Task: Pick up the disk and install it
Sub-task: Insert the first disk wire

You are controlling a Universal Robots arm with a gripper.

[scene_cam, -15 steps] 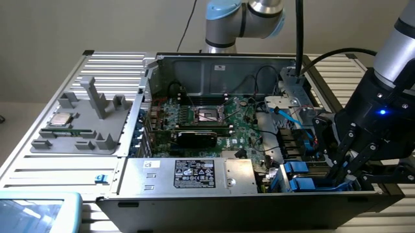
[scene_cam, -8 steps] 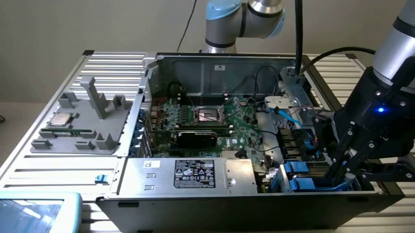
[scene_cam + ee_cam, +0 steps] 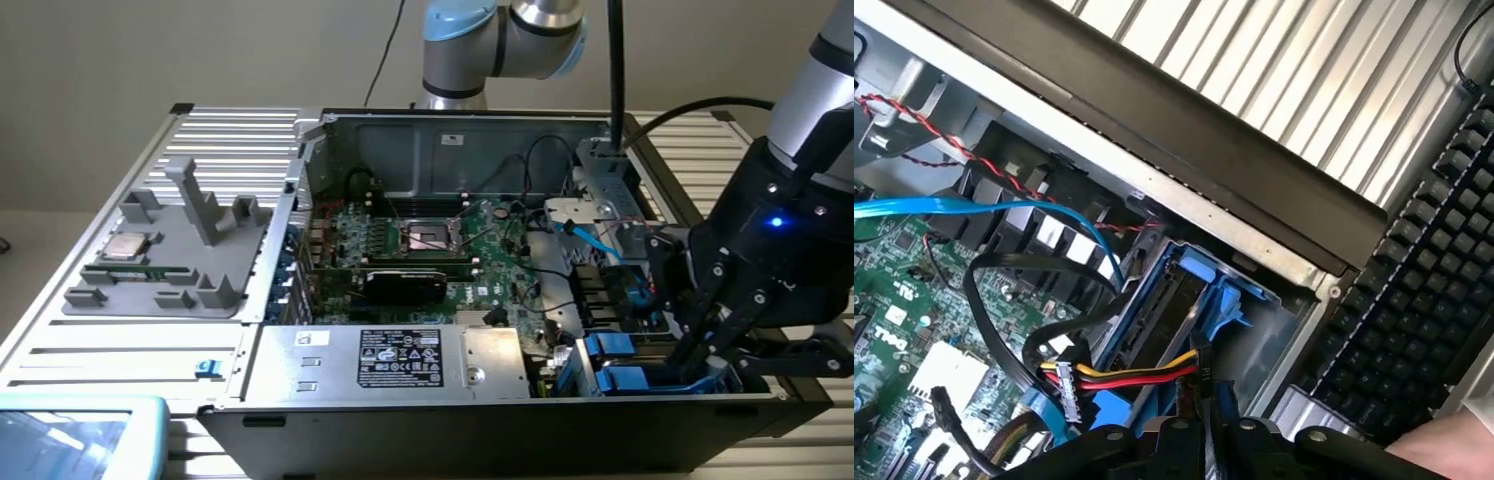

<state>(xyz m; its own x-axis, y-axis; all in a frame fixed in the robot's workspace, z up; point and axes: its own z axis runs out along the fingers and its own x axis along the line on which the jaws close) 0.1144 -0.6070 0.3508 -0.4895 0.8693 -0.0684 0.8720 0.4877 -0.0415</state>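
The disk (image 3: 1172, 300) sits edge-on in the case's drive bay, its dark side framed by blue carrier rails (image 3: 1219, 290). In the exterior view, blue carrier ends (image 3: 625, 380) show at the bay in the case's near right corner. My gripper (image 3: 689, 362) reaches down into that bay right beside them. Its black fingers (image 3: 1206, 435) stand shut just behind the disk's carrier. Whether they pinch any part of it is hidden.
A yellow, red and black power cable (image 3: 1139, 375) and a blue data cable (image 3: 984, 210) run past the bay. The power supply box (image 3: 400, 358), motherboard (image 3: 427, 245) and grey fixture with a chip (image 3: 127, 246) lie to the exterior view's left. A keyboard (image 3: 1424, 290) and a hand (image 3: 1454, 445) are outside the case.
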